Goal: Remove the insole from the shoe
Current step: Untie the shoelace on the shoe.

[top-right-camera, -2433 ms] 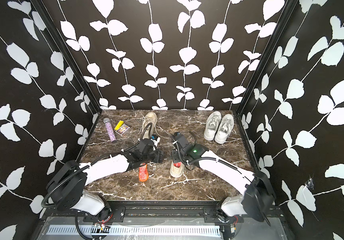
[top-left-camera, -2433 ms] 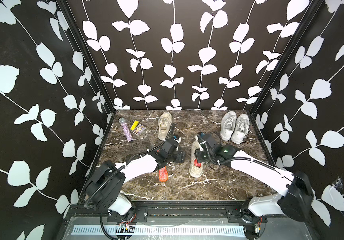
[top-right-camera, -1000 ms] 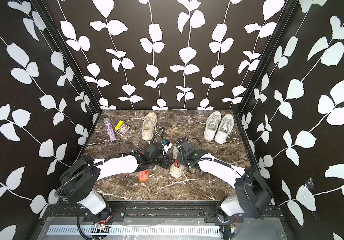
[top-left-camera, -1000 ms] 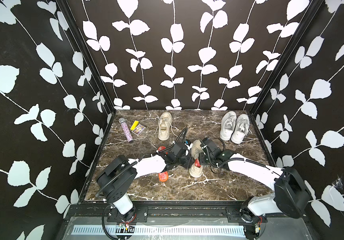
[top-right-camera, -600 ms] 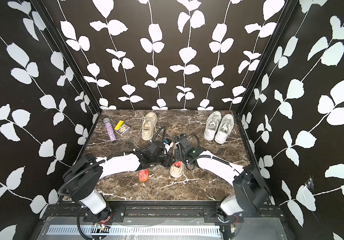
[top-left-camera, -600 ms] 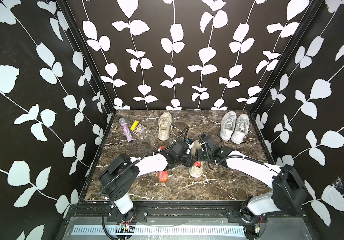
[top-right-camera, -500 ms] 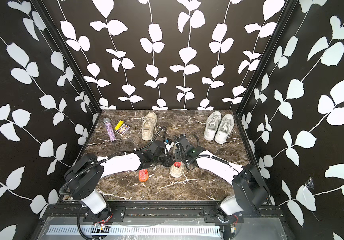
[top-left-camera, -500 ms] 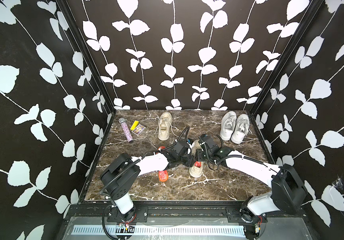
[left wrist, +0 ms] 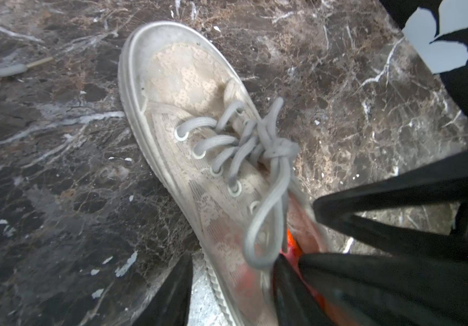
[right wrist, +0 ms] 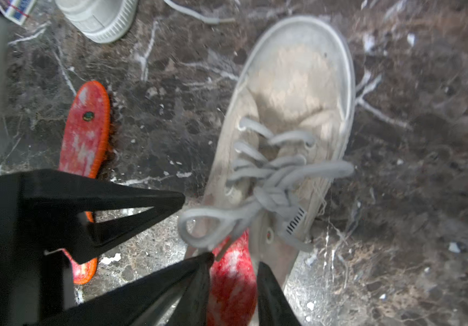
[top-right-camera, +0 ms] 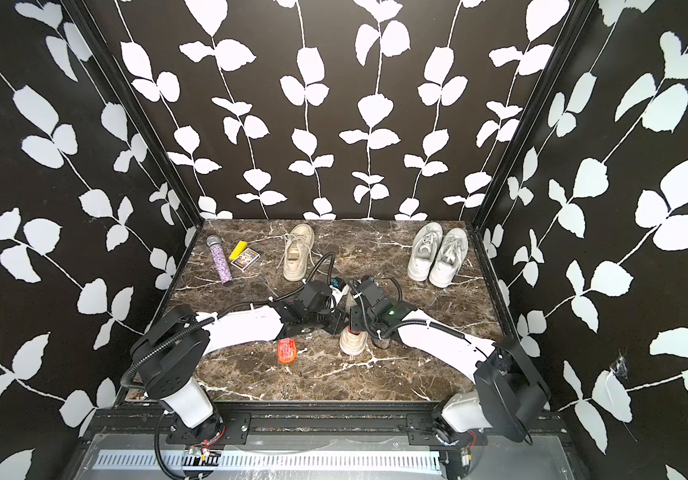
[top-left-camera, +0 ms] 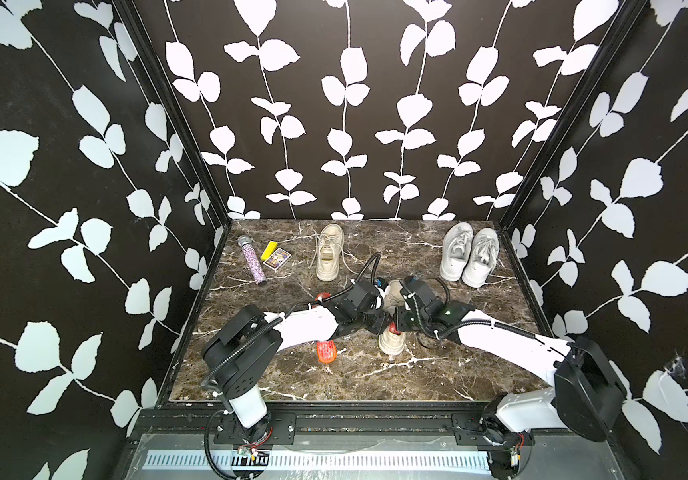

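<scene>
A beige lace shoe (top-left-camera: 392, 340) with grey laces stands mid-table, its toe toward the back wall, in both top views. Its red insole (right wrist: 232, 285) bulges up out of the heel opening. My right gripper (right wrist: 234, 265) is shut on that insole, one finger on each side. My left gripper (left wrist: 231, 262) is open and straddles the shoe's side wall. One finger is outside near the sole and clear of it. The other is inside the opening beside the insole (left wrist: 292, 245). From above, the two grippers (top-left-camera: 388, 324) meet over the heel.
A second orange-red insole (top-left-camera: 326, 351) lies flat on the marble, left of the shoe. At the back stand the matching beige shoe (top-left-camera: 329, 257), a pair of white sneakers (top-left-camera: 469, 257), a purple glitter tube (top-left-camera: 253, 259) and a small card box (top-left-camera: 276, 257). Black walls close in three sides.
Both arms have come in from the shoe's sides to meet over its heel opening. In the last half second they hardly shift, and both pairs of jaws have narrowed.
</scene>
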### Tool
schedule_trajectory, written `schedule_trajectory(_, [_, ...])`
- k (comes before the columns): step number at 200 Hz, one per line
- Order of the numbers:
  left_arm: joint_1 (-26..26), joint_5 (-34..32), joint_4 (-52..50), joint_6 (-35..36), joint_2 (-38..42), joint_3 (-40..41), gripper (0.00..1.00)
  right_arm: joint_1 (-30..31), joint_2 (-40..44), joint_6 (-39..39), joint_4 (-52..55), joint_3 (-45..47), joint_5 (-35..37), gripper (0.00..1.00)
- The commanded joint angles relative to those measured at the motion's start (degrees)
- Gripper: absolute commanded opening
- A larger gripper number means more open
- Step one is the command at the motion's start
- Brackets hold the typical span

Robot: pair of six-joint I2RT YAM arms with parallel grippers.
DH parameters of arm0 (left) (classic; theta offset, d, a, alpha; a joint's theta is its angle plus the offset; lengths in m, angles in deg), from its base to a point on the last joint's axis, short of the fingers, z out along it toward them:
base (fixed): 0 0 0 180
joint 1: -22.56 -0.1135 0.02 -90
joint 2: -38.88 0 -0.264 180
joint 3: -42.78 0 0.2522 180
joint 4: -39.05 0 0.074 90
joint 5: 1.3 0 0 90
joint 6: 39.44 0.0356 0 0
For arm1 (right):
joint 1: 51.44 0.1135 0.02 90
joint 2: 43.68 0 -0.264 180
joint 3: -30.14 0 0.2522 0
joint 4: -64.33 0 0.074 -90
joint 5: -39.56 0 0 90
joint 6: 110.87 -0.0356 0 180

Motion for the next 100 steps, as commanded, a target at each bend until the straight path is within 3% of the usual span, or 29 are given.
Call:
schedule_trajectory(1, [0.33,0.53,-0.09,1.29,-0.03,-1.07,0.43,0.40,-1.29,-2.46,-2.88,0.23,-1.02,0.27])
schedule_trajectory(63, [0.32,0.41,0.71,0.67,0.05,-0.30,0.30,0.37,-3.27,-2.55,-2.06,-1.91,2.13,0.23])
schedule_trajectory(100, [0.32,0.09,0.50,0.68,-0.08,-0.48,0.24,0.96,0.97,-2.05,-0.25,-1.73,5.45,0.22])
